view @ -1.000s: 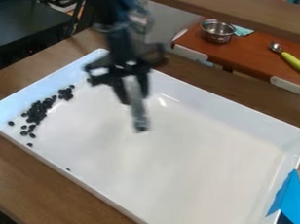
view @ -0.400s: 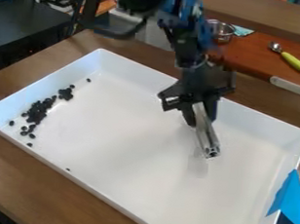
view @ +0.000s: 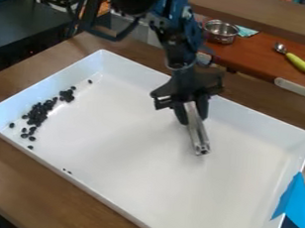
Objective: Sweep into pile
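Gripper (view: pixel 192 112) found clenched on a metal tool (view: pixel 196 133), over the tray's middle, right of centre. Tool points downward, presumably so its end can push loose pieces; whether the tip meets the floor cannot be told. Dark beans (view: pixel 40 112) lie along the left wall of the white tray (view: pixel 134 215), whose raised sides likely contain strays. Compared with the preceding frame, gripper and tool have shifted slightly left and far; the main bean cluster is unchanged.

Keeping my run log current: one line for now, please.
gripper: holding metal tool over white tray | black beans: clustered at view's left, some stray | single pile: not yet
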You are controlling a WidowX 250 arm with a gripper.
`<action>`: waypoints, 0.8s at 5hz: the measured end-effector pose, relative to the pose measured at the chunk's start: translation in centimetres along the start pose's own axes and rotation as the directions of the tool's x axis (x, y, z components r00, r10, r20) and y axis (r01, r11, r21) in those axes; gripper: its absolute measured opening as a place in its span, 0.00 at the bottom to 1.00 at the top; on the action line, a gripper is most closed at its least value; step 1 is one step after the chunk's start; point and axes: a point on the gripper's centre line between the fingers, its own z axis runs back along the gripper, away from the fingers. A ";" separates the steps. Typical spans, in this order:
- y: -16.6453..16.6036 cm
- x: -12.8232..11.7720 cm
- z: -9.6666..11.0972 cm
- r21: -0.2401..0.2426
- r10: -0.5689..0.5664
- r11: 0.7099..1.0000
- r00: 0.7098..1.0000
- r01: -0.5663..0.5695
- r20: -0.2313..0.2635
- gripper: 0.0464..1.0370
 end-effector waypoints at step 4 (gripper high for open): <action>3.2 5.6 0.3 -0.027 0.175 0.985 0.965 -0.173 0.198 0.33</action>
